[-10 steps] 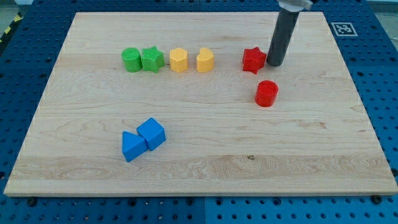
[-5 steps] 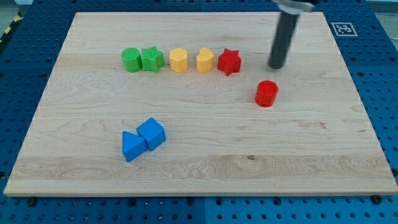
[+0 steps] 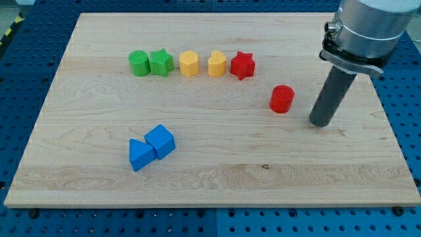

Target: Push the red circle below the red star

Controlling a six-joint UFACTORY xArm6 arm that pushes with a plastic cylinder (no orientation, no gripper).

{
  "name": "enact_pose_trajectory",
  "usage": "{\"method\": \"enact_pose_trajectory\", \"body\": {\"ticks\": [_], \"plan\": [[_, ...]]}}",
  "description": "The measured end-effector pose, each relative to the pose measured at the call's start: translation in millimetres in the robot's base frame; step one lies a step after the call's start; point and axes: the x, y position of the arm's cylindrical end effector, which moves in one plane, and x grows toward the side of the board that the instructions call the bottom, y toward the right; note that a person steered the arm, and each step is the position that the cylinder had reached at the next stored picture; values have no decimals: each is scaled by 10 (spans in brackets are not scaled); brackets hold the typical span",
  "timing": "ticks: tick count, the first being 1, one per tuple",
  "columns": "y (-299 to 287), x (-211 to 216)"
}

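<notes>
Two blue blocks are sitting nearest the view's bottom, lower left of centre on the wooden board (image 3: 217, 171): a blue triangle-like block (image 3: 140, 155) and a blue cube (image 3: 161, 141), touching each other, cube up and to the right. Further up, in the right half, my tip (image 3: 320, 122) is resting on the board just right of the red circle (image 3: 281, 99), slightly lower than it in the frame, with a small gap showing between them, not touching. The dark rod is rising from the tip toward the upper right, where the arm's grey housing is filling the corner of the frame. No pincer on this rig, only the rod, and it is holding nothing.

The red circle is standing alone, right of centre, below and to the right of the red star (image 3: 242, 65), clearly apart from it and not straight under it.

Farthest back, five blocks are lining up in a row across the upper middle of the frame. From the view's left: green circle (image 3: 139, 63), green star (image 3: 160, 62) touching it, yellow block (image 3: 189, 64) with a rounded hexagon look, yellow heart-like block (image 3: 217, 64), then the red star just beside that one, at the row's right end. A black-and-white marker tag (image 3: 362, 29) is lying hidden behind the arm, off the board's upper right corner.
</notes>
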Motion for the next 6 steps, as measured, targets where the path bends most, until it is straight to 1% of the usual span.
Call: {"method": "enact_pose_trajectory", "body": {"ticks": [1, 2, 5, 6], "plan": [[14, -115], [-126, -209], [-1048, -344], [-1070, -360]]}}
